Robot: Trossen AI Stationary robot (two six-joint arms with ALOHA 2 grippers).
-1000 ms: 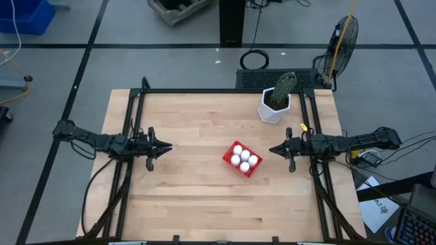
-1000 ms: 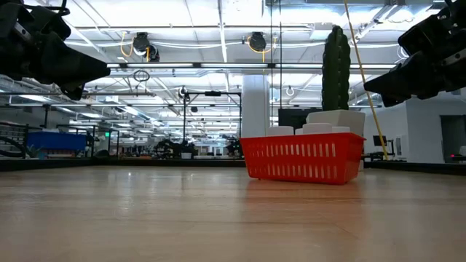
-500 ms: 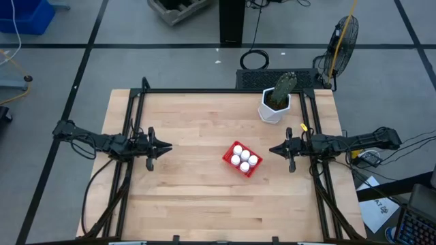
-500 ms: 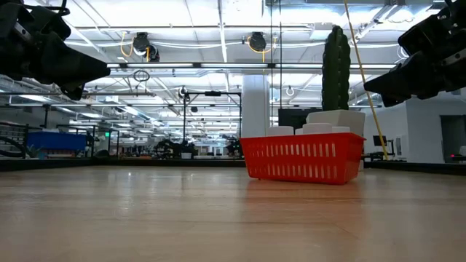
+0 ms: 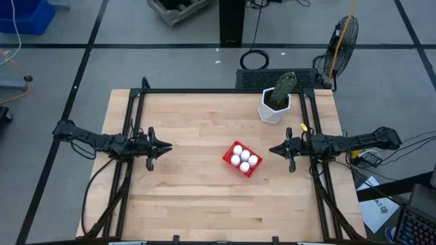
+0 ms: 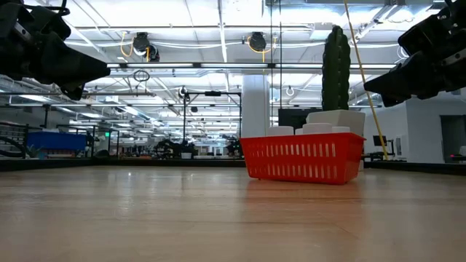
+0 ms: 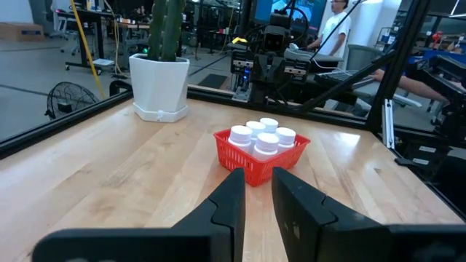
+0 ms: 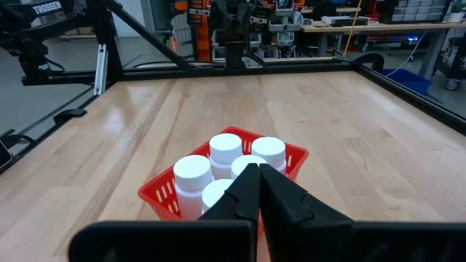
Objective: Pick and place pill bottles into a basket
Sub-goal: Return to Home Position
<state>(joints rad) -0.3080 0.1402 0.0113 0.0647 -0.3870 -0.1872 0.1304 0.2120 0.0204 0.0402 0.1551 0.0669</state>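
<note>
The left gripper point(image 5: 165, 145) hangs above the left side of the light wooden table point(image 5: 191, 122), pointing toward the middle. In its own wrist view its two dark fingers point(image 7: 231, 200) stand a narrow slit apart, with bare wood showing through and nothing between them. Across from it, the right gripper point(image 5: 272, 150) hangs above the right side and points back at the left one. Its fingers point(image 8: 280, 193) are pressed together to a point, and they hold nothing either. In the low view both arms sit high at the picture's edges, well clear of the tabletop.

Between the two tips, nearer the right gripper, sits the small rectangular red plastic basket point(image 5: 253, 171) with mesh-like sides. It is turned cornerwise to the table's edges and rests flat on the wood. Inside it are the five little white pill bottles point(image 5: 244, 158) with round white caps. All stand upright and are packed close — three in one row and two in the other. From table height, only their caps point(image 6: 317, 128) rise above the red rim.

Behind the basket, toward the far right corner of the table, stands a white pot point(image 5: 272, 109) holding a tall green cactus point(image 6: 336, 69), well apart from the basket. A black frame point(image 5: 218, 90) runs along the table's edges — beyond it, on the grey floor, a round fan point(image 5: 344, 34) stands.
</note>
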